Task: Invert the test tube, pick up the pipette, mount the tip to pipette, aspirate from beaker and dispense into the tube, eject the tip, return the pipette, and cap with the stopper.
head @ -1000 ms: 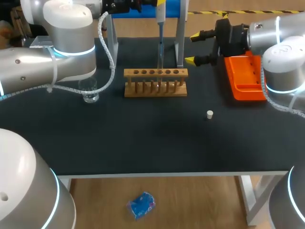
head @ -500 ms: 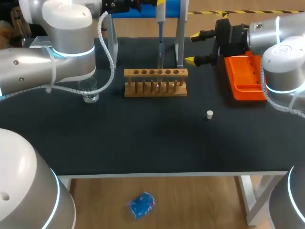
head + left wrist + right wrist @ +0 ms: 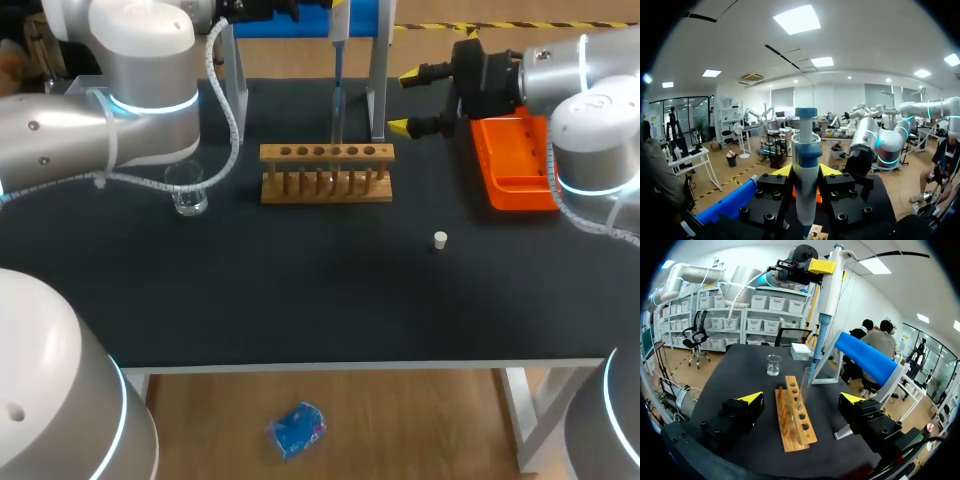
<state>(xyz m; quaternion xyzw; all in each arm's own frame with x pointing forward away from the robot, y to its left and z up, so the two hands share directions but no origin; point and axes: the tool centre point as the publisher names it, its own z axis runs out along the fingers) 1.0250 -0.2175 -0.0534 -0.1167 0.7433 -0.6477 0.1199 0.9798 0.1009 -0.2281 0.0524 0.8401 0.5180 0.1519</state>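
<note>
Pipette point(image 3: 337, 60) — clamped upright in left gripper point(image 3: 820, 265) over rack point(image 3: 327, 172) at table's 12 o'clock; right gripper point(image 3: 404, 101), rack's 2 o'clock — fingers wide apart, empty; stopper point(image 3: 440, 239) at rack's 4 o'clock.

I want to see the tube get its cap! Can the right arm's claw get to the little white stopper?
Probably yes. The right claw is open and empty, and the stopper stands alone on the table, clear of the wooden rack, with nothing between them.

Pipette point(image 3: 338, 60) top beyond head view's edge
</note>
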